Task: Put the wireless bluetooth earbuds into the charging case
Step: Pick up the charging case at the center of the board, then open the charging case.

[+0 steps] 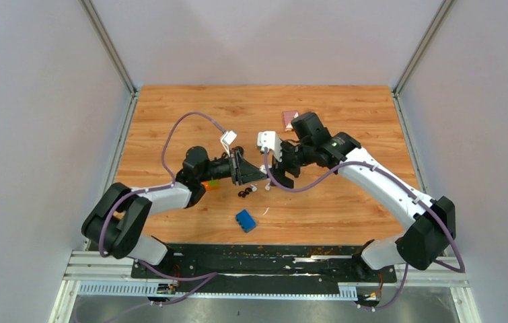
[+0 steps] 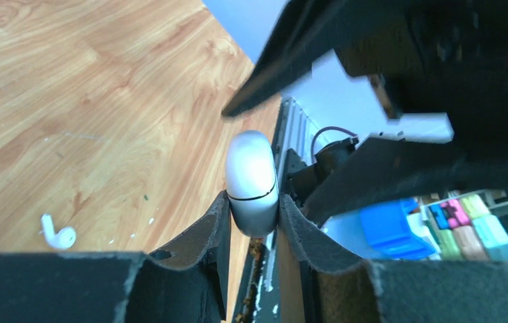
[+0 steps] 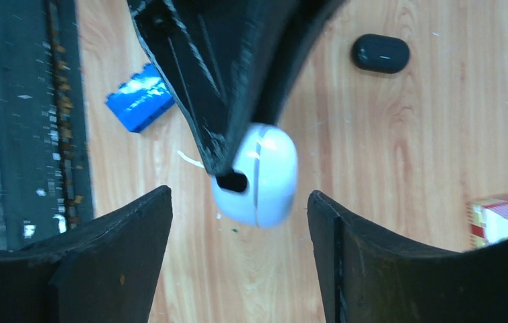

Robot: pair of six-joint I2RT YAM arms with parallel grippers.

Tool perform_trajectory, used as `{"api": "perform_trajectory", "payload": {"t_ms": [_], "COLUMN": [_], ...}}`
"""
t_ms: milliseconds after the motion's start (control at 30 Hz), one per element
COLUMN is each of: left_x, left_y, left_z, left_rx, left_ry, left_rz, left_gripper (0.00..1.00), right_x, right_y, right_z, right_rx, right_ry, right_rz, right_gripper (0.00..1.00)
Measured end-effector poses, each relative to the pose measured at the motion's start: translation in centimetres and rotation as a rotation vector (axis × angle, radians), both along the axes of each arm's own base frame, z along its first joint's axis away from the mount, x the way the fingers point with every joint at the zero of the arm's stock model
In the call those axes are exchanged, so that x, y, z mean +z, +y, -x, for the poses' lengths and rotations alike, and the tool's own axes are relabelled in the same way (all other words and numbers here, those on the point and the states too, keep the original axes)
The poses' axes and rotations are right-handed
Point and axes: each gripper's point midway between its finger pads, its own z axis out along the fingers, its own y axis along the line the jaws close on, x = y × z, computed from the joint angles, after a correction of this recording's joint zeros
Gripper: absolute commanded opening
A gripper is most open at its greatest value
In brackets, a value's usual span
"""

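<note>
My left gripper is shut on a closed white charging case and holds it above the table. In the top view the left gripper meets my right gripper at mid-table. My right gripper is open, with one finger on each side of the white case and not touching it. Two black earbuds and two white ones lie just below the grippers. A closed black case lies on the table.
A blue block lies near the front edge and also shows in the right wrist view. A small white scrap lies beside it. A red-and-white box sits behind the right arm. An orange-green item lies under the left arm.
</note>
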Motion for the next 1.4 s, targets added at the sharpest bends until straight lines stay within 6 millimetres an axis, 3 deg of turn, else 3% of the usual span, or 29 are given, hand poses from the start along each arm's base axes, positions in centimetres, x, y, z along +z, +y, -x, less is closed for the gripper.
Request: {"api": "perform_trajectory", "payload": {"t_ms": [167, 267, 400, 533, 767, 967, 1400], "left_x": [-1.1, -0.4, 1.1, 0.9, -0.2, -0.6, -0.7], "left_y": [2.0, 2.3, 2.3, 1.8, 1.7, 1.5, 1.4], "left_z": [2.4, 3.4, 3.8, 4.9, 5.2, 5.4, 5.3], "left_rx": [0.039, 0.041, 0.047, 0.019, -0.002, -0.018, -0.018], "left_ry": [-0.177, -0.311, -0.503, -0.623, -0.66, -0.651, -0.641], "left_rz": [-0.013, -0.008, -0.007, -0.05, -0.093, -0.097, -0.094], "left_gripper": [0.03, 0.0, 0.01, 0.01, 0.01, 0.03, 0.03], "right_x": [1.6, 2.3, 1.8, 1.0, 1.4, 0.9, 0.3], "right_y": [-1.3, -2.0, -1.6, -1.1, 0.1, 0.1, 0.4], "right_z": [-0.4, -0.2, 1.9, 2.9, 4.9, 5.0, 5.0], "right_rx": [-0.011, 0.007, 0.063, 0.089, 0.17, 0.177, 0.179], "right_ry": [0.168, 0.238, 0.352, 0.423, 0.424, 0.402, 0.376], "right_rz": [-0.098, -0.128, -0.136, -0.131, -0.114, -0.086, -0.05], "right_gripper": [0.73, 0.68, 0.63, 0.56, 0.42, 0.33, 0.4]}}
